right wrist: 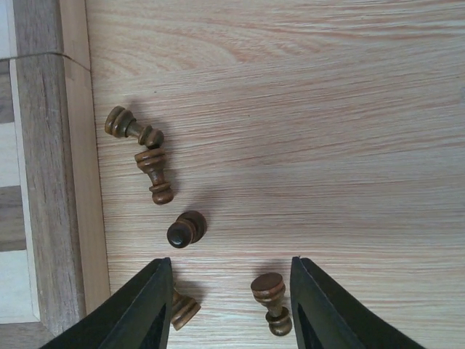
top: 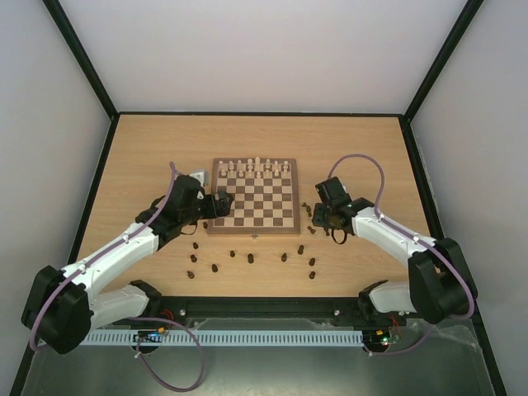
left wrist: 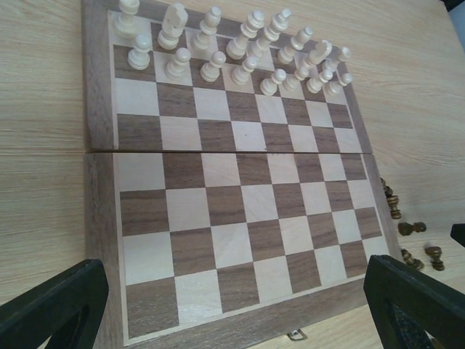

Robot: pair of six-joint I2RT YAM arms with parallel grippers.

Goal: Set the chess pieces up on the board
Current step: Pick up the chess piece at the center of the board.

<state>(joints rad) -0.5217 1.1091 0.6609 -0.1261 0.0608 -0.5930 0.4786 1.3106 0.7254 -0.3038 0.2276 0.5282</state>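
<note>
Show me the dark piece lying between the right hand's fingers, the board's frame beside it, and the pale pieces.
dark piece [right wrist: 272, 301]: right wrist view, on its body.
board [right wrist: 45, 189]: right wrist view, on its border frame.
pale pieces [left wrist: 214, 67]: left wrist view, on a front-row pawn.

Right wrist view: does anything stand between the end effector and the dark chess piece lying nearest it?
Nothing visible does. The dark chess piece lies on the table inside the open right end effector. A second dark piece lies right beside one finger.
</note>
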